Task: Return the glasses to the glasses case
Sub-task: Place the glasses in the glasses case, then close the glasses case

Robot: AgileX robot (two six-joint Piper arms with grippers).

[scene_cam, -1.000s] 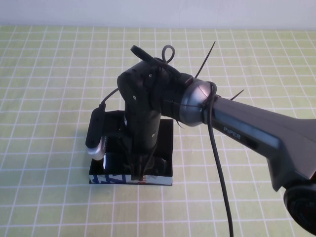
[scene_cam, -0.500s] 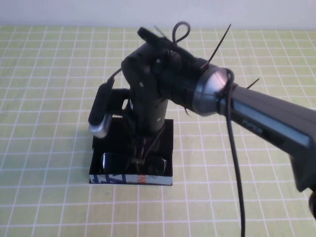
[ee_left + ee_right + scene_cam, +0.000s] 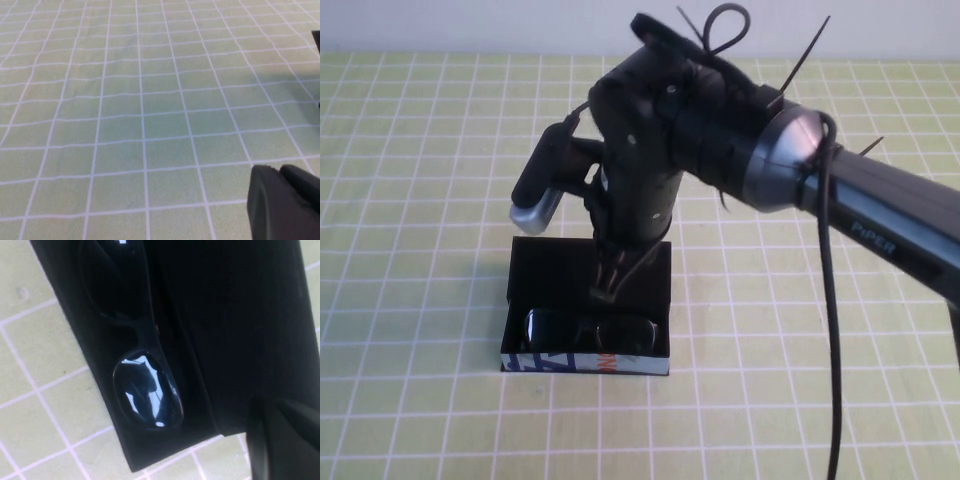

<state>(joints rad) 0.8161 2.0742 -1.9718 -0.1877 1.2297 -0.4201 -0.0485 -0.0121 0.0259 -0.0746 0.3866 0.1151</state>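
Glasses (image 3: 588,331) lie inside open glasses case (image 3: 585,362), near printed front edge. Right gripper (image 3: 604,291) above case, jaws closed, empty. Left gripper (image 3: 282,202) over bare tablecloth (image 3: 150,115); state indeterminable.

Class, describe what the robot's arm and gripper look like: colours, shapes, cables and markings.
The right arm is dark grey with white "PIPER" lettering, a shiny silver rounded joint, and a black cable hanging along it. Black zip ties stick out near the wrist. The right gripper is black with slim fingers. The left gripper looks matte black.
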